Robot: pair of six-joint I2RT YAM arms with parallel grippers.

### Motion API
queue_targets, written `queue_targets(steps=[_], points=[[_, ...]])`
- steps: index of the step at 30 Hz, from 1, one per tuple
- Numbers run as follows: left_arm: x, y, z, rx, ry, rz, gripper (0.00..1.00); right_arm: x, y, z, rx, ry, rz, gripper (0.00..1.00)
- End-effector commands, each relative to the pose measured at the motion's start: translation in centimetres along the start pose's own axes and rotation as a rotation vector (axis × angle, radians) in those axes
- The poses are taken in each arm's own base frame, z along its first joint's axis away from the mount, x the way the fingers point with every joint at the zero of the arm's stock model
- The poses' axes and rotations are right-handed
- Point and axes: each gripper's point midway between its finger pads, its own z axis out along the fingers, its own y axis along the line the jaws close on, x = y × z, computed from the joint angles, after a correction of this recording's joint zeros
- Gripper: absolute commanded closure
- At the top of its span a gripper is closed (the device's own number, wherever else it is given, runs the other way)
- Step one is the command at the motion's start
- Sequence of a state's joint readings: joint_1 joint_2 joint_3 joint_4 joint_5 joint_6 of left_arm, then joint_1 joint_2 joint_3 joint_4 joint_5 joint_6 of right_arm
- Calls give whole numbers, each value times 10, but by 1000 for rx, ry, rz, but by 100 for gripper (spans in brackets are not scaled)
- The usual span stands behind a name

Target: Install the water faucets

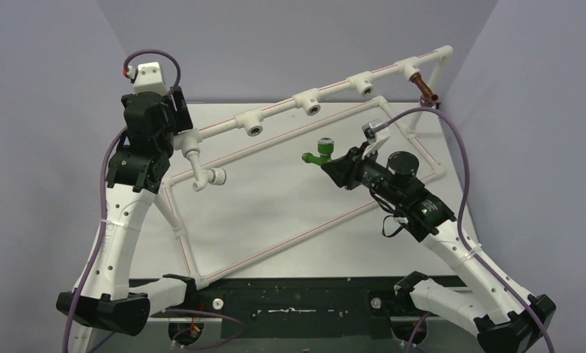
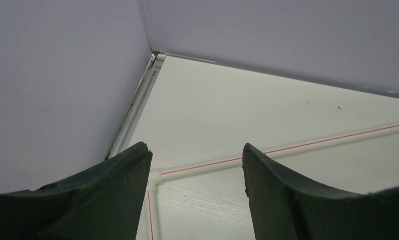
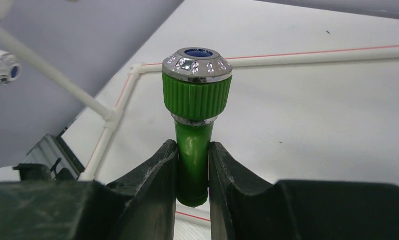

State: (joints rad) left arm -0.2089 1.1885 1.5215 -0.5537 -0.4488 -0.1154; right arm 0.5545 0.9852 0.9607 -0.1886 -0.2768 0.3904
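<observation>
Right wrist view gives the closest look: the right gripper (image 3: 192, 147) is clenched on the green faucet (image 3: 196, 92). Its two fingers press the smooth stem from both sides, and the ribbed collar and silver-rimmed end stand free beyond the fingertips. In the top view this faucet hangs in the air above the table (image 1: 275, 213), over the middle of the frame (image 1: 275, 246) and a little short of the raised rail (image 1: 334, 92). The left gripper (image 2: 196, 152) is released, with nothing between its fingers; it faces a corner of the frame near the wall.

On the rail I count three free sockets (image 1: 312, 107) with mouths toward the near side. At the far right end the brown faucet (image 1: 426, 89) hangs from its tee and seems seated. So I judge that two faucets are done, the brown one and the white one at the left end, and the green one has yet to go into a socket, probably the middle one, which is nearest.

To do this well, the forward end should first be put on one line with the socket mouth, and only then pushed straight. A slanted entry could jam or bend the thin rail. I cannot tell surely which end goes in; the narrow end points forward, so I take it to be this one. The stem is round and smooth, so the faucet may turn between the fingers under pressure, and slow force is better. The left gripper could steady the rail beside the socket, because the rail looks light.
</observation>
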Motion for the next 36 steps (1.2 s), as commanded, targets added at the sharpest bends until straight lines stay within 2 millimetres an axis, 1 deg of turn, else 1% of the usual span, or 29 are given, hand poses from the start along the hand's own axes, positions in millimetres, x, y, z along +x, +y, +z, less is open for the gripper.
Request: queue_targets(steps=[1,5,8,9,11,17,21,28,33,36], points=[[-7,12,11,-47,-70,-32,35,-42,55,-20,-227,-196,-37,100],[13,23,23,-74,-35,-41,35,-36,68,-24,-268,-188,-46,100],[25,27,21,-80,-33,-50,35,-36,74,-27,-281,-201,-54,100],[32,28,20,-80,-29,-49,35,-37,76,-28,-282,-207,-56,100],[38,27,18,-67,-26,-49,35,-38,80,-29,-289,-221,-64,100],[55,24,11,-27,-35,-73,34,-46,92,-32,-293,-307,-102,100],[64,24,11,-25,-49,-74,34,-52,100,-33,-276,-377,-149,100],[85,22,20,-22,-27,-79,34,-57,113,-26,-186,-467,-260,100],[101,19,27,-20,-11,-97,34,-60,124,-29,-73,-564,-387,100],[108,16,30,-8,5,-103,34,-64,125,-27,0,-586,-431,100]])
